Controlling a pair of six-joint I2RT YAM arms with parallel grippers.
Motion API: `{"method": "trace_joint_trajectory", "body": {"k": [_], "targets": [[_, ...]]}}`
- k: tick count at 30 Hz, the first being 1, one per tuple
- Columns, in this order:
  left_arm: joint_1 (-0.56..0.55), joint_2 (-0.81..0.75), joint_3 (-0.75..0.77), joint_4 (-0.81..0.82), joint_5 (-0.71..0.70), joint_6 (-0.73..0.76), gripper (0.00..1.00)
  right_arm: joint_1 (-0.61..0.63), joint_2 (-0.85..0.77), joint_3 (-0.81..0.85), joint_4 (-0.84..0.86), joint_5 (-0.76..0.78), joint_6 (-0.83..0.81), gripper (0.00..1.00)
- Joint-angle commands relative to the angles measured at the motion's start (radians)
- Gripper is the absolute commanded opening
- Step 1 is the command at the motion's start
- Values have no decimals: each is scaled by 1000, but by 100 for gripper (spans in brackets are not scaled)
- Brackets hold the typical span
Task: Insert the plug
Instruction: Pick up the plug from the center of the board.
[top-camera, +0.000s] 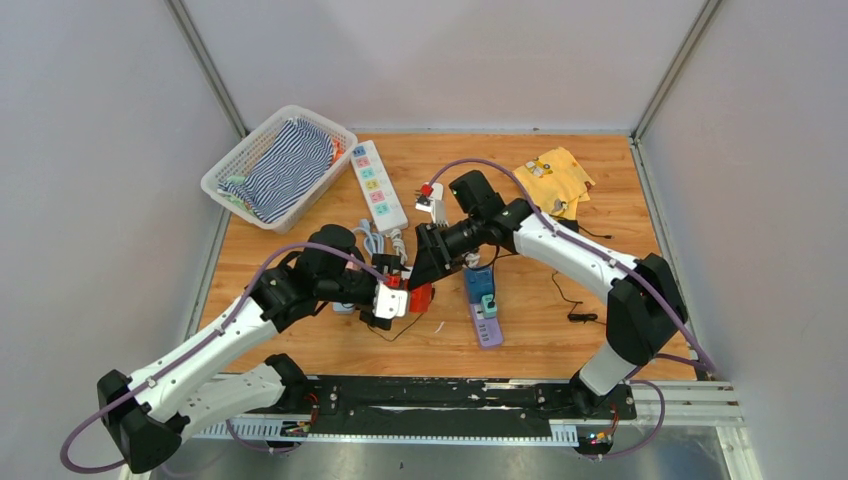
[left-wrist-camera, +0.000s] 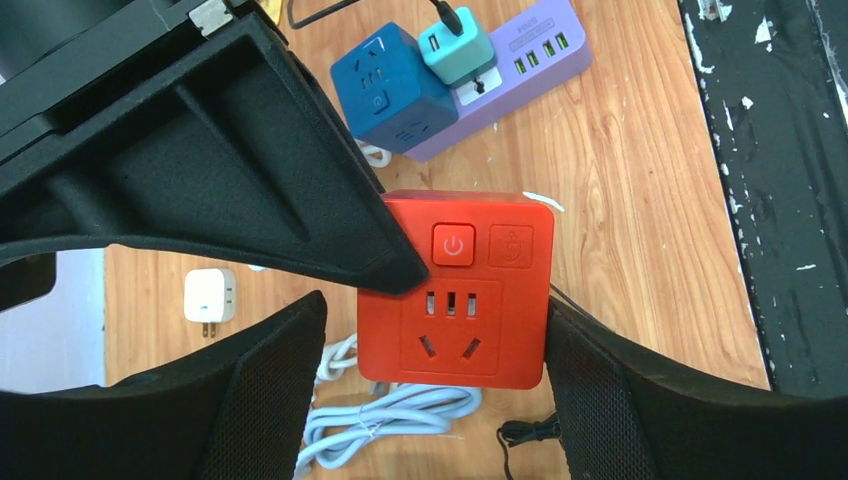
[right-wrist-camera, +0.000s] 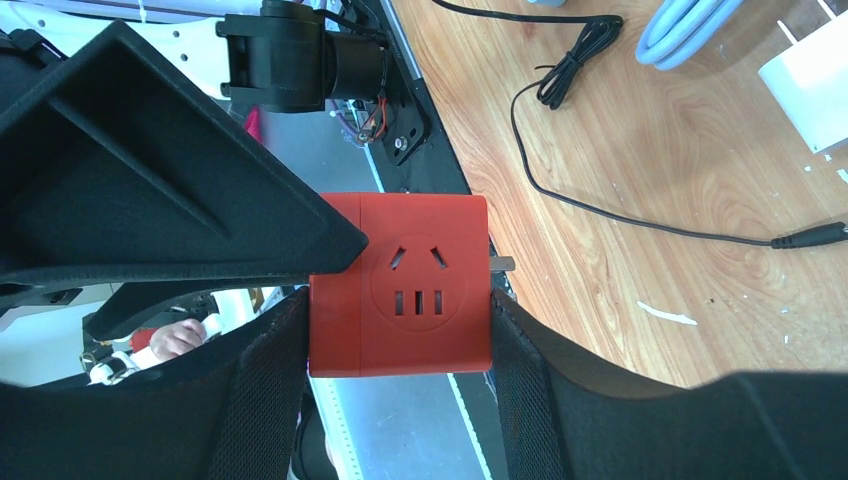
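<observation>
Right claw (right-wrist-camera: 398, 335) is clamped on the red plastic cube adapter (top-camera: 421, 296), at 9 o'clock of the purple power strip (top-camera: 486, 322). Left claw (left-wrist-camera: 435, 330) sits wide around it, so an uneven squeeze could twist it loose.

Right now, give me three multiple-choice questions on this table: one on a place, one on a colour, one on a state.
1. Where is the striped cloth? A) in the white basket B) on the arms' rail C) under a cube
2. What colour is the power strip carrying the blue cube? A) white B) purple C) green
3. The right gripper is A) open over bare wood B) shut on the red cube socket C) holding a cable
Answers: A, the cloth lies inside the basket; B, the blue cube sits on the purple strip; B, it clamps both sides of the socket.
</observation>
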Motion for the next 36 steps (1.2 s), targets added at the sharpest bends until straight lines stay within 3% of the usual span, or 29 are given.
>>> {"method": "trace_joint_trajectory", "body": {"k": [1,12,15,20,24,27,32,36], "targets": [[-9,11,17,-23,-32,0,79,-10,13,37,-15,-31,26,0],[-10,37,36,-42,-37,-45,74,-10,16,33,-5,-32,39,0],[-10,46,49,-41,-40,-66,63,-11,20,33,-1,-33,42,3],[-10,53,69,-43,-86,-139,42,-15,8,31,0,0,45,23],[-10,32,64,-42,-183,-224,23,-28,-49,26,2,98,59,51],[-10,19,65,-43,-264,-275,13,-43,-86,28,13,149,71,65],[-9,4,64,-36,-392,-339,1,-66,-122,15,55,219,92,77],[-7,-32,41,23,-492,-371,0,-86,-134,-11,127,248,119,81]]}}
